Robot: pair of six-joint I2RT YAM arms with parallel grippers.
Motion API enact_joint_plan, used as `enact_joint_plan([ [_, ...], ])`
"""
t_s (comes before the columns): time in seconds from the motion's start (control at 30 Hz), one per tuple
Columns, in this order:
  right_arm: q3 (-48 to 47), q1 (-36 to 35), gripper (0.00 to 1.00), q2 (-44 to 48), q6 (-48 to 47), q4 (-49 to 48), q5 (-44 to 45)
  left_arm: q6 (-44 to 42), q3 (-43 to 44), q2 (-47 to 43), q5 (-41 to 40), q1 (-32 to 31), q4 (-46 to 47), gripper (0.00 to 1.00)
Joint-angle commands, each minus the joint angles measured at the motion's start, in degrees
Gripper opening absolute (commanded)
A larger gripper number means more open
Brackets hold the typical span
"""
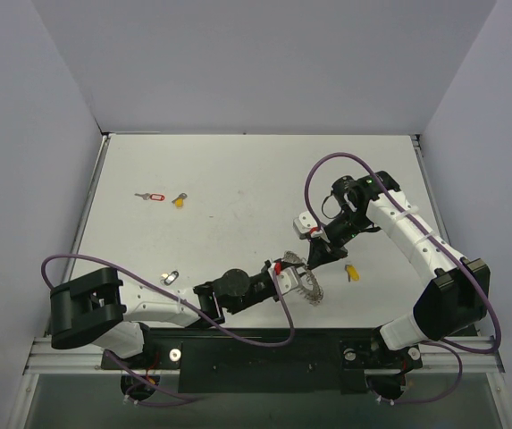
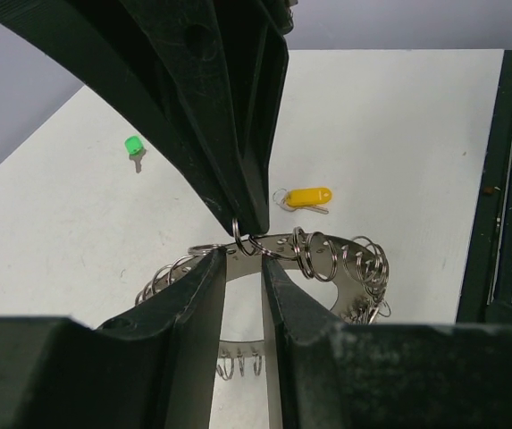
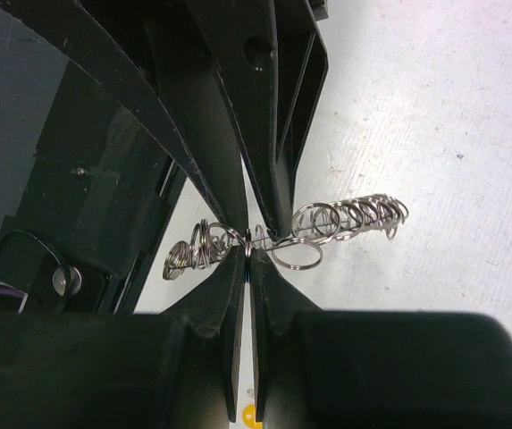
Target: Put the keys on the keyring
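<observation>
Pale walls enclose the white worktop (image 1: 238, 179). My keyring (image 2: 327, 255), a floppy silver band frilled with small wire loops, sits between my left hand (image 2: 242, 286) and right hand (image 3: 249, 268), only the right clamped on it. A yellow-headed key (image 2: 307, 197) lies near the keyring.

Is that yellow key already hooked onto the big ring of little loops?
No, the yellow key lies loose on the table beside the keyring, not attached to it.

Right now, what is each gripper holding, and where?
Only the right holds the keyring: left gripper is part open at its metal band, holding nothing, right gripper pinches a small ring on that band.
</observation>
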State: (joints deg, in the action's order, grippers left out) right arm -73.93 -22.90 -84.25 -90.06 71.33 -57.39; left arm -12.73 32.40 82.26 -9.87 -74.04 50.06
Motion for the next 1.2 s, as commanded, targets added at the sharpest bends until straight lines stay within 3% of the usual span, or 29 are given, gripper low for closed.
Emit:
enact_joint_plan([
  [0.0,0.45,0.04,0.00,1.28,-0.64,2.85,-4.05,-0.01,1.70,-2.01,-2.43,-0.32,2.50,0.33],
  [0.3,0.37,-0.48,0.00,0.93,-0.99,3.20,-3.96,0.60,0.29,-5.09,-3.84,-0.32,-0.67,0.33],
  [1.17,0.72,-0.75,0.00,0.75,-1.17,3.11,-4.31,-2.04,4.16,-0.26,0.55,-0.14,1.09,0.33],
])
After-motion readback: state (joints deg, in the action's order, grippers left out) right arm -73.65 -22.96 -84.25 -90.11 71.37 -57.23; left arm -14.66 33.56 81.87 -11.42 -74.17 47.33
